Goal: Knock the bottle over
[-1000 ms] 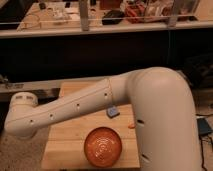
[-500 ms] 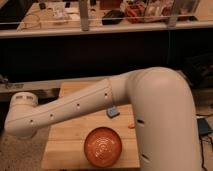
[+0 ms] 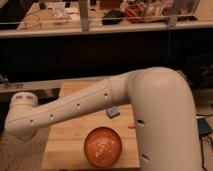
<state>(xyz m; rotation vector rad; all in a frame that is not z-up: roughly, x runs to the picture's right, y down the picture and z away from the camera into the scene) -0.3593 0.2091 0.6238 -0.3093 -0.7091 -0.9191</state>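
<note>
The bottle does not show in the camera view; it is hidden or out of frame. My white arm [image 3: 150, 100] comes in from the right and crosses the wooden table [image 3: 70, 137] towards the left. It ends in a rounded joint [image 3: 22, 112] past the table's left edge. My gripper is out of view beyond that joint.
An orange bowl [image 3: 103, 146] sits at the table's front middle. A small blue-grey object [image 3: 112, 111] lies just under the arm, and a small orange bit [image 3: 131, 125] lies beside the arm's base. A cluttered bench [image 3: 110, 20] runs behind a dark gap.
</note>
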